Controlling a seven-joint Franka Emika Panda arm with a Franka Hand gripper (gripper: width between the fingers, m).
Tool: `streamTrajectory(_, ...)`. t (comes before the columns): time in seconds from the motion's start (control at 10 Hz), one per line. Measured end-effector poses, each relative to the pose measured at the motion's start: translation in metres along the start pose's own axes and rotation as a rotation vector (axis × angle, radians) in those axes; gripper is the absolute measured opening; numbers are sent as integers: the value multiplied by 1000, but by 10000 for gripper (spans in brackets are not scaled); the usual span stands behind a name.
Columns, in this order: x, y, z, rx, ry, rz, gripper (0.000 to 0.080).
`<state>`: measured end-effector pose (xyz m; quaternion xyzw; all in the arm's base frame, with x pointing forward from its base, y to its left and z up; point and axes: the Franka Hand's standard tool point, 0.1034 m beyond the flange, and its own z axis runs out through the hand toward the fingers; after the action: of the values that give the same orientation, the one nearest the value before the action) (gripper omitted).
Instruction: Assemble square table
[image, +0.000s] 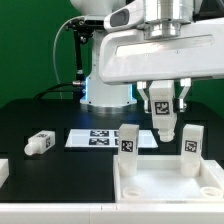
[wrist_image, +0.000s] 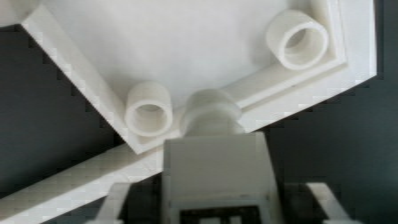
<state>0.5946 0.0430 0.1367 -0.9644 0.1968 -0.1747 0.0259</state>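
The square tabletop (image: 166, 188) lies at the front on the exterior view's right, raised rim up. Two white legs stand on it, one at its left (image: 128, 141) and one at its right (image: 192, 148). My gripper (image: 166, 108) is shut on a third tagged leg (image: 165, 116) and holds it upright, above the slab's near part, in front of those two. In the wrist view the held leg (wrist_image: 215, 155) runs down the middle toward the slab's rim (wrist_image: 338, 75), with two of the slab's leg sockets end-on (wrist_image: 155, 108) (wrist_image: 299, 41). A fourth leg (image: 38, 143) lies loose on the table at the left.
The marker board (image: 92, 138) lies flat on the black table behind the tabletop. A white L-shaped piece (image: 3, 172) shows at the left edge. The robot's base (image: 105, 92) stands at the back.
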Motion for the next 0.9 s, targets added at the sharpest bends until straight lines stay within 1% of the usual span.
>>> streamTrajectory(0.1, 16, 3, 8, -18, 18, -241, 282)
streamTrajectory(0.2, 21, -7, 12, -15, 27, -258, 282)
streamTrajectory(0.3, 12, -20, 11, -5, 27, -276, 282)
streamTrajectory(0.5, 15, -13, 12, -11, 27, -278, 282)
streamTrajectory(0.7, 13, -16, 14, -9, 29, -277, 282)
streamTrajectory(0.8, 8, -31, 21, 3, 46, -269, 282)
streamTrajectory(0.9, 3, -50, 29, 18, 58, -266, 282)
